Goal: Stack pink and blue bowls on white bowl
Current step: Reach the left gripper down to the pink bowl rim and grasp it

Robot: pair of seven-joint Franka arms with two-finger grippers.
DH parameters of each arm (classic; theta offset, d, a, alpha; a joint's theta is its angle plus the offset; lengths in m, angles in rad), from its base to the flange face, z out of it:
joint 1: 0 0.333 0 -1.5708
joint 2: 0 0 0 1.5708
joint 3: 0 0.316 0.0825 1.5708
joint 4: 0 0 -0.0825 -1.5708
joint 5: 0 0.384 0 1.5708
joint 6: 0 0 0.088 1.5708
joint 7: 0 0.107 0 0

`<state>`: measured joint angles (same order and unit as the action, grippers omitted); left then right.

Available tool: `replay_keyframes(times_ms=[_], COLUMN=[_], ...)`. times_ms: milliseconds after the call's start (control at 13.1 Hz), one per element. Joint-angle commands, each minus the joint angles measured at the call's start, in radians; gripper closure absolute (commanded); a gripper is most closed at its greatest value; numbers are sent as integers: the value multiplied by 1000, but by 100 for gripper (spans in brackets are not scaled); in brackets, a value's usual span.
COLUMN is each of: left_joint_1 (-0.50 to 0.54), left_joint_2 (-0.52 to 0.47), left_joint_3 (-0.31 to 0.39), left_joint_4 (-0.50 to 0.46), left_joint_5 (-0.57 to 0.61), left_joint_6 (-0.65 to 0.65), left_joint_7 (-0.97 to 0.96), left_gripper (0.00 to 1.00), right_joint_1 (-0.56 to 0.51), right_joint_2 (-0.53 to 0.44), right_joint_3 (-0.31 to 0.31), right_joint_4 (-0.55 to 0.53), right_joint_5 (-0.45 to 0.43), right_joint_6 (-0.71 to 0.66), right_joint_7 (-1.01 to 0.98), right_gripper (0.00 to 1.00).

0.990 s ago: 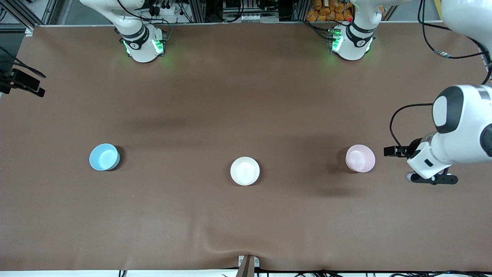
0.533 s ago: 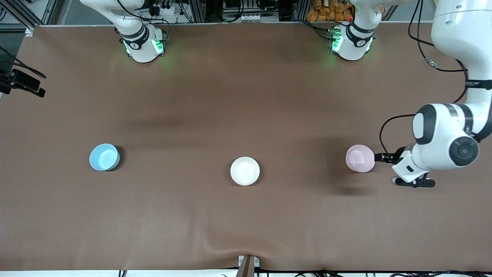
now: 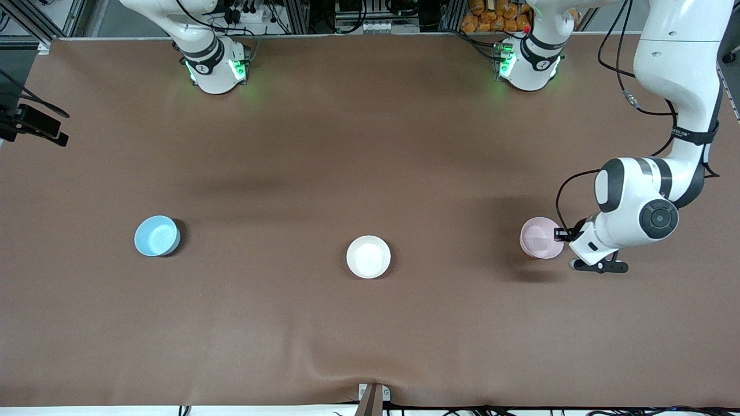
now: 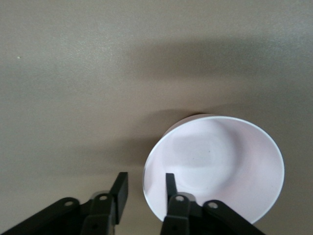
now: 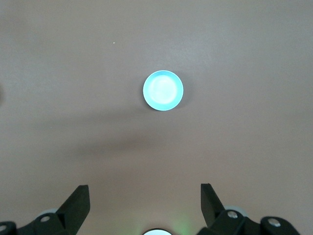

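The pale pink bowl (image 3: 540,237) sits upright toward the left arm's end of the table. The white bowl (image 3: 368,256) sits mid-table and the sky blue bowl (image 3: 156,236) toward the right arm's end. My left gripper (image 3: 559,234) is low at the pink bowl's rim on the side away from the white bowl. In the left wrist view the gripper (image 4: 145,188) is open and straddles the rim of the pink bowl (image 4: 215,161), one finger inside and one outside. My right gripper (image 5: 144,196) is open and empty, high over the table, with the blue bowl (image 5: 163,90) small below it.
Both arm bases (image 3: 215,63) (image 3: 529,60) stand at the table's edge farthest from the front camera. My black right gripper sticks in at the right arm's end. A clamp (image 3: 373,396) and a wrinkle in the brown cover lie at the nearest edge.
My left arm has swung in toward the pink bowl and come down, bringing its gripper from beside the bowl onto its rim. The bowls have not moved.
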<state>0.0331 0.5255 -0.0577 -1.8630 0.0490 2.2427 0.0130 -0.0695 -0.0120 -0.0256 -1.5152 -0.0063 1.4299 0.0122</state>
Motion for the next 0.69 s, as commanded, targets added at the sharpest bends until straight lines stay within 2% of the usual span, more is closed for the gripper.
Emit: replay_keyframes(times_ms=[0,76,229,457,610], left_joint_1=[11,8,-1,-1,-2], left_joint_2=[20,25,21,-11,-56], left_joint_3=[-7,-8,-10,-25,-76], left_joint_4=[-8,-8,-4,1,19], left_joint_5=[8,8,8,8,6], left_joint_6=[52,54,54,31,-41], left_joint_7=[-13,-13,-18,-50,-94], left_gripper=[69,77,100,100,100], right_joint_1=[0,0,0,0,0], right_joint_2=[14,14,14,14,14], right_joint_3=[-4,-4,-4,-4,-4], right_joint_4=[26,26,26,26,26], right_joint_5=[11,11,11,11,11], right_joint_6=[-14,-14,-14,-14,-14], right_joint_7=[5,5,5,5,5], right_gripper=[0,0,0,0,0])
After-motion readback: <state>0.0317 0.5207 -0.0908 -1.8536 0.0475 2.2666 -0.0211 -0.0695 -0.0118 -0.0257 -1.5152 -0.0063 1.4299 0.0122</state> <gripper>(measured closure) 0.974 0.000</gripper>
